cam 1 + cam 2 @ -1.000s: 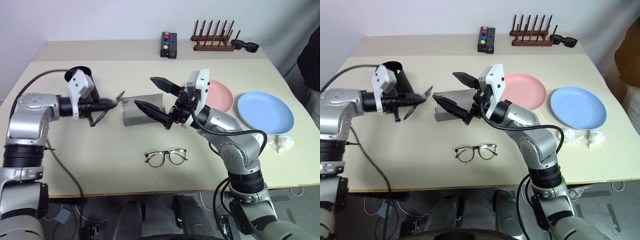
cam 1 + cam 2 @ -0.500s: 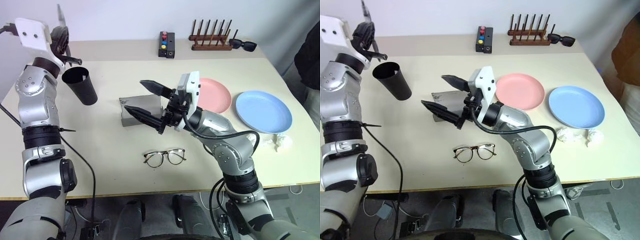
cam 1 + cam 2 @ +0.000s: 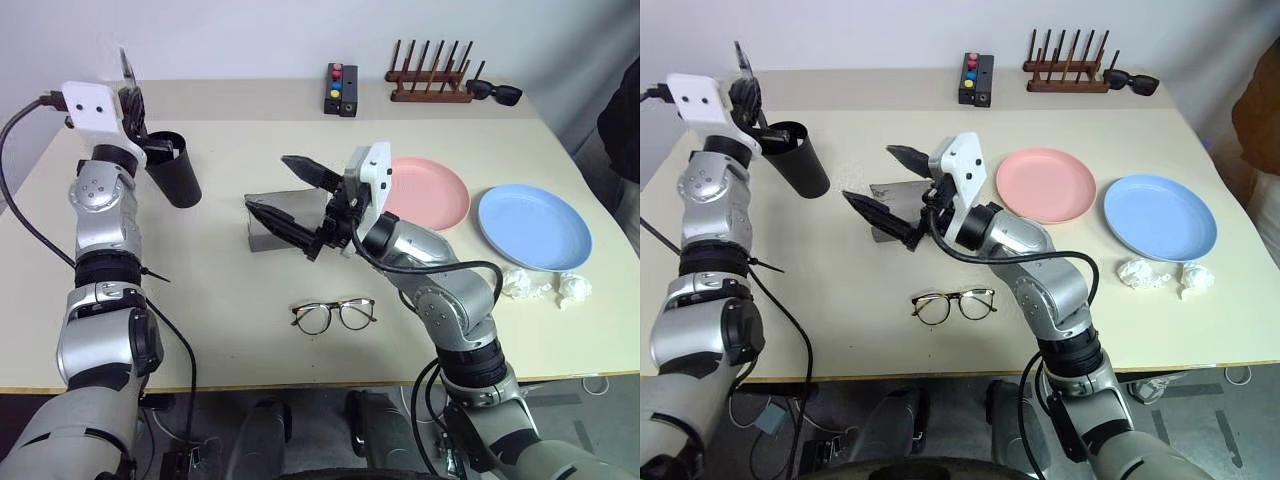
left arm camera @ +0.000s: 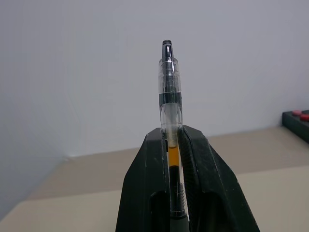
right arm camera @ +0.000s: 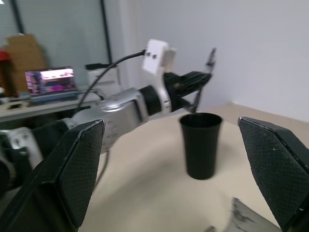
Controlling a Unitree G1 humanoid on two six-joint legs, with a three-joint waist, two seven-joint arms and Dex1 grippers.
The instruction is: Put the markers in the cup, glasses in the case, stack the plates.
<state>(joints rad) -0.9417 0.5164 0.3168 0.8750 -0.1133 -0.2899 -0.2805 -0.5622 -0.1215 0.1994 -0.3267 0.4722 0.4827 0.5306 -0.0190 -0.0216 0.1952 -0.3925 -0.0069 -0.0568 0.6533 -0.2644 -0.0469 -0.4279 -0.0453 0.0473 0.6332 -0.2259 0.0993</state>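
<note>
Left claw [image 4: 170, 145] pinches clear-barrelled pen [image 4: 170, 96] upright above tall black plastic cup [image 3: 172, 170]. Right claw [image 3: 285, 190] gapes wide over grey case [image 3: 272, 222]. Risk: pen misaligned with rim, dropping onto desk [image 3: 200, 290].

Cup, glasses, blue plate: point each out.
cup [image 3: 176, 180], left eye view, on its black side wall.
glasses [image 3: 334, 315], left eye view, on the bridge between the lenses.
blue plate [image 3: 534, 226], left eye view, on its bare middle.
</note>
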